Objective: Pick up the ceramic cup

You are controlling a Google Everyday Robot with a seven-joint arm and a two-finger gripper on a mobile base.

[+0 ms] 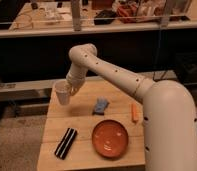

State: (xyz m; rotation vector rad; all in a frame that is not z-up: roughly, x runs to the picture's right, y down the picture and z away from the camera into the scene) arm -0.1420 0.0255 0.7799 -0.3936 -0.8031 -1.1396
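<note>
White and tapering, the ceramic cup [62, 93] stands mouth-up, behind and left of the glossy orange-red plate [110, 138]. The gripper [73, 86] is at its rim; we cannot tell its grip.

light: dim, warm, shed from above | far desks [47, 12] lit brighter, a dark band seen behind the table [84, 121] | glare: pale sheen seen on plate [110, 139] and arm [117, 75] | gripper [72, 87] lit at cup [62, 93], table's far left corner
</note>
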